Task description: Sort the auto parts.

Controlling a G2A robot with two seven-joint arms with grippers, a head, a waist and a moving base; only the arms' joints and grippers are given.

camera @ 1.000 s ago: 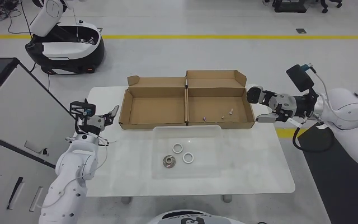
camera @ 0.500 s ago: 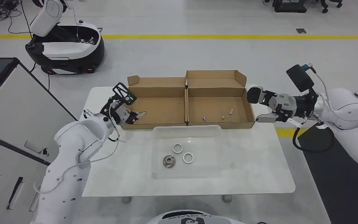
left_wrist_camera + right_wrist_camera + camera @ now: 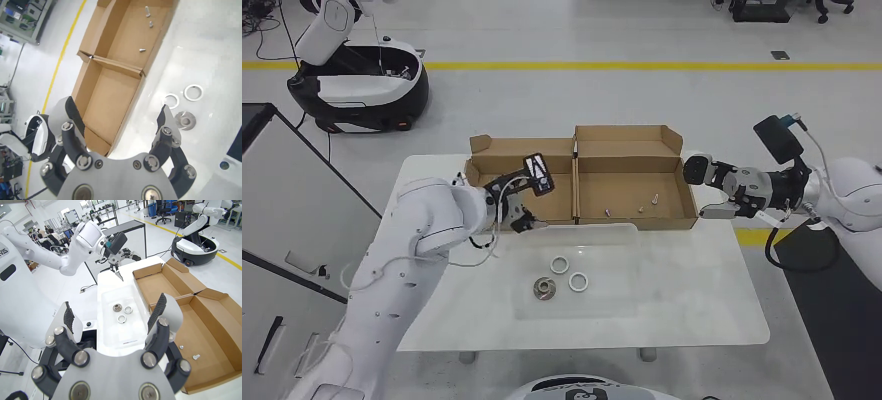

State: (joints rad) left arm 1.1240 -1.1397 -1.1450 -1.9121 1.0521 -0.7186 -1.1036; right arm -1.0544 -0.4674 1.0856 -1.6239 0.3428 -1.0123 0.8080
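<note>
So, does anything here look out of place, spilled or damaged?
Nothing stands out. The left box and the right box sit straight, side by side, with no visible damage. Three bolts lie inside the right box; two rings and a flanged part lie flat in the clear tray.

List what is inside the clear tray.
A white ring, a second ring and a metal flange lie on the tray floor. From above, the left gripper covers one far corner; the right wrist view shows that corner bare.
</note>
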